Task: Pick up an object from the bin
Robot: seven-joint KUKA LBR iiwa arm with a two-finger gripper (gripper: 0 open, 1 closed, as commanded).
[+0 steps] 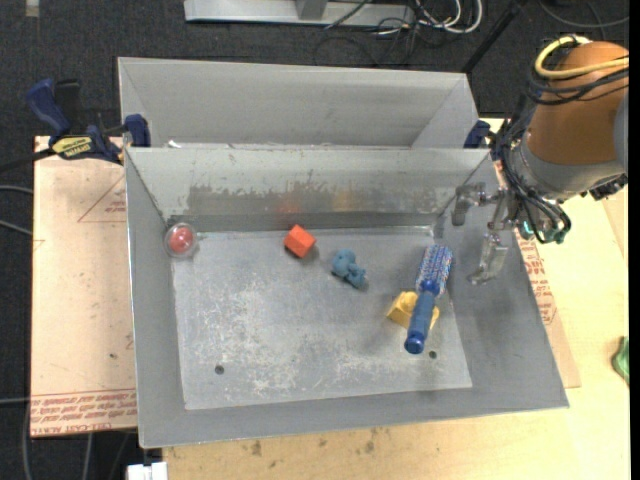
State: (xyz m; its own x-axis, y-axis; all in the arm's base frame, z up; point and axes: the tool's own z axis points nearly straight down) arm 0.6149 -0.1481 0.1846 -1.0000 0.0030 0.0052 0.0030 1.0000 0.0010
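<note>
Currently gripper (476, 234) hangs over the right sloped wall of bin (300, 388), claw apart and empty. Nearest candidate is blue brush (424, 313), just left on bin floor, lying across yellow piece (400, 309), so probably propped. Orange block (299, 241), blue toy (348, 269) and red ball (181, 239) lie further left; ball sits by left wall.

The bin (280, 353) is dull grey sheet metal, its floor scuffed and scratched. A small red ball (181, 238) looks glossy and translucent; the blue brush (427, 298) has a smooth plastic handle and bristly head.
</note>
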